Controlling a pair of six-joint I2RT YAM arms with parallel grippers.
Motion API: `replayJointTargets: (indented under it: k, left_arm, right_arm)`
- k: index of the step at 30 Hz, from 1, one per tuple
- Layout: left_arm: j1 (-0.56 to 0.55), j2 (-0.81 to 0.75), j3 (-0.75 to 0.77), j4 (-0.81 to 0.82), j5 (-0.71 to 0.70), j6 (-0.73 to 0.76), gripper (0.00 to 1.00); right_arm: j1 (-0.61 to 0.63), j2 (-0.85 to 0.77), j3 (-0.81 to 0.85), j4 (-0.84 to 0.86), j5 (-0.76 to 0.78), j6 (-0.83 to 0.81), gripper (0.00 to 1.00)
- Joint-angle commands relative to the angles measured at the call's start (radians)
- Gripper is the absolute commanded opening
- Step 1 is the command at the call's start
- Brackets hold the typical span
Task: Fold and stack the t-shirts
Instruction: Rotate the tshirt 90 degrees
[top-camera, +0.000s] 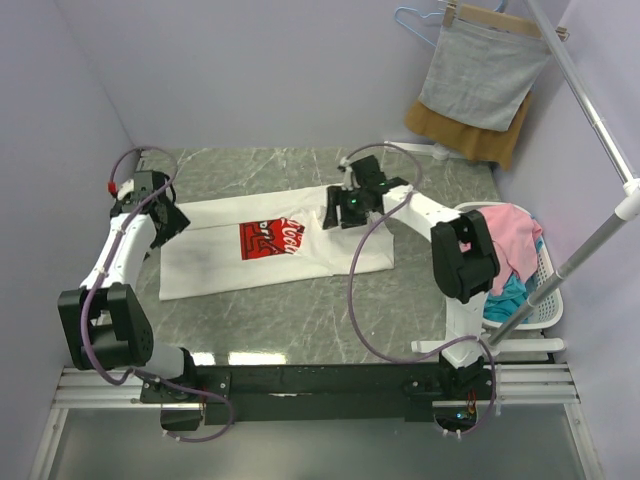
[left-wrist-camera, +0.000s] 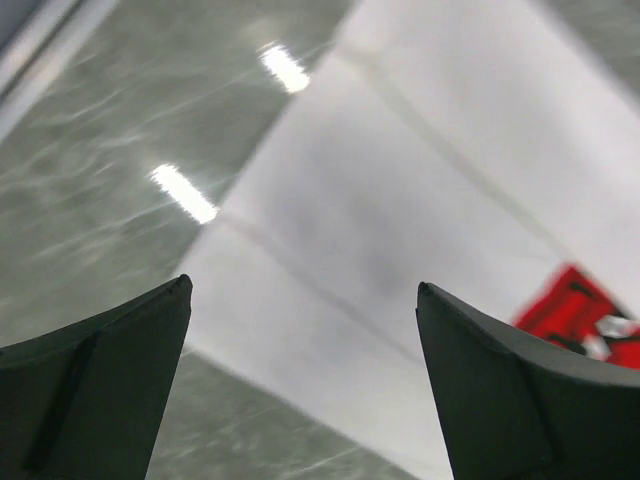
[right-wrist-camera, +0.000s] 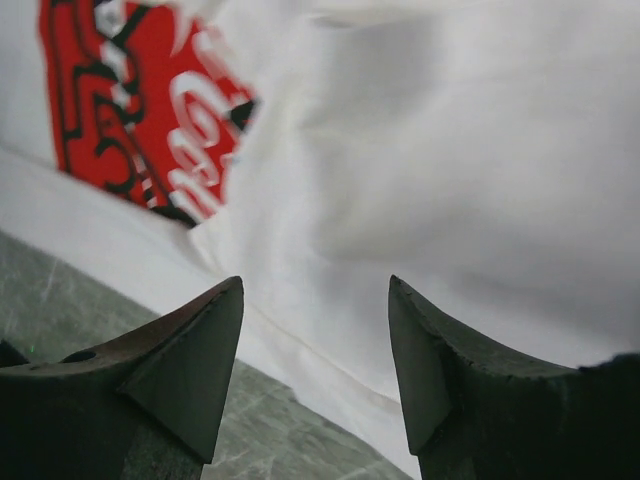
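A white t-shirt (top-camera: 220, 255) lies partly folded on the grey marbled table, its red chest print (top-camera: 270, 240) facing up near the middle. My left gripper (top-camera: 172, 222) is open and empty above the shirt's left end; its wrist view shows white cloth (left-wrist-camera: 400, 220) and a corner of the red print (left-wrist-camera: 580, 310) below the spread fingers. My right gripper (top-camera: 333, 208) is open and empty above the shirt's right part. Its wrist view shows folded white cloth (right-wrist-camera: 440, 170) and the red print (right-wrist-camera: 130, 110).
A white laundry basket (top-camera: 540, 300) with pink and blue clothes stands at the right. A grey cloth (top-camera: 480, 70) over a mustard-brown cloth (top-camera: 470, 135) hangs on a rack at the back right. A metal pole (top-camera: 590, 230) slants along the right side.
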Motion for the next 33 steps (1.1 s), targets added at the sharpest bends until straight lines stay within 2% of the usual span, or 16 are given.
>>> replayJointTargets:
  k: [1,5,9,15,21,24,26,29,33]
  left_arm:
    - [-0.025,0.067,0.121,0.231,0.225,0.071,0.99]
    - [-0.075,0.289,0.235,0.247,0.190,0.079,1.00]
    - [-0.112,0.423,0.291,0.233,0.145,0.081,0.99]
    - [-0.159,0.497,0.193,0.250,0.148,0.062,0.99]
    - [-0.176,0.470,0.026,0.279,0.181,-0.010,1.00]
    - [-0.194,0.440,-0.064,0.298,0.230,-0.043,0.99]
    - [-0.216,0.413,-0.127,0.298,0.262,-0.063,0.99]
    - [-0.300,0.359,-0.210,0.291,0.294,-0.103,0.99]
    - [-0.482,0.301,-0.296,0.301,0.383,-0.178,1.00]
  right_arm:
    - [-0.106,-0.095,-0.053,0.072,0.057,0.113,0.67]
    - [-0.123,-0.067,-0.053,0.032,0.035,0.130,0.66]
    - [-0.121,-0.030,-0.059,0.020,0.017,0.152,0.65]
    - [-0.123,0.071,0.014,-0.055,0.099,0.188,0.64]
    - [-0.121,0.196,0.132,-0.172,0.125,0.222,0.64]
    - [-0.124,0.275,0.247,-0.254,0.127,0.208,0.64]
    - [-0.127,0.330,0.397,-0.328,0.138,0.207,0.64]
    - [-0.126,0.434,0.586,-0.419,0.126,0.195,0.64]
    - [-0.126,0.578,0.816,-0.498,0.077,0.190,0.69]
